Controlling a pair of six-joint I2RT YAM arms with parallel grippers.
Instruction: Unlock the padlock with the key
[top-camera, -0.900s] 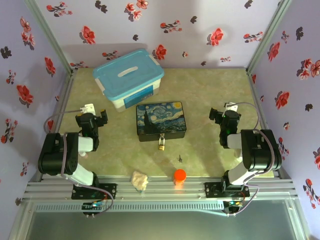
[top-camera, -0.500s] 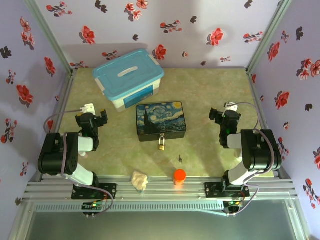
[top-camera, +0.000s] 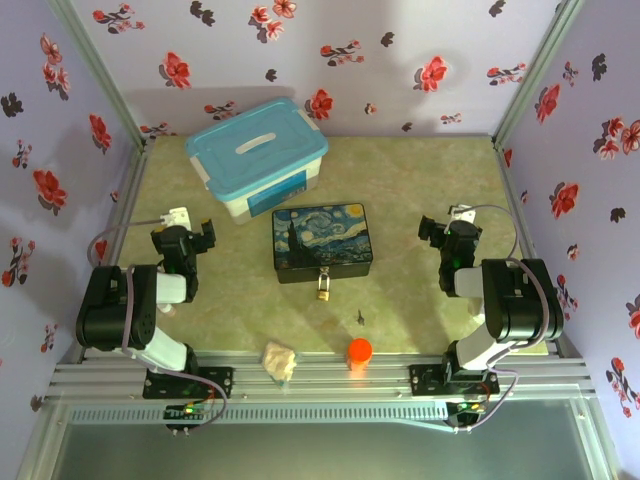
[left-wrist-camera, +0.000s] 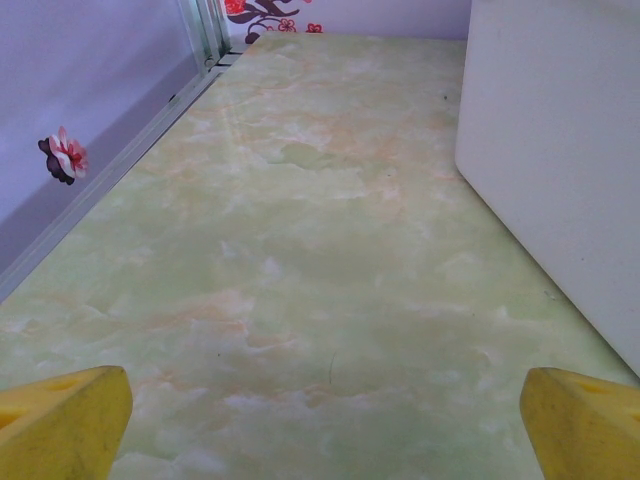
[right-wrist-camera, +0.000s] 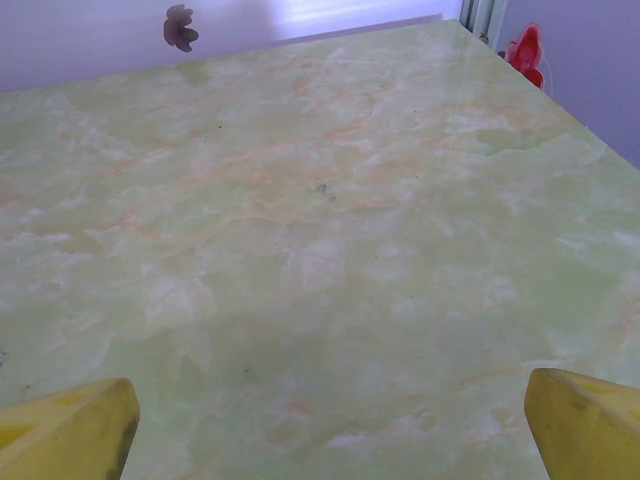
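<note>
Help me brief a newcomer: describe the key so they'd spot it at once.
Find the painted tin mid-table, the brass padlock at its near edge. Nearer still and slightly right, short of the orange cylinder, lies the key. It is a tiny dark sliver, far smaller than its neighbours.

Brightly and evenly lit from overhead, with soft, faint shadows behind the blue-lidded bin (top-camera: 257, 150) and along the painted tin (top-camera: 323, 243). Slightly soft and low in detail from the top camera. Pale sheen across the marbled tabletop (left-wrist-camera: 300, 250) in both wrist views, washed out toward the far wall.
</note>
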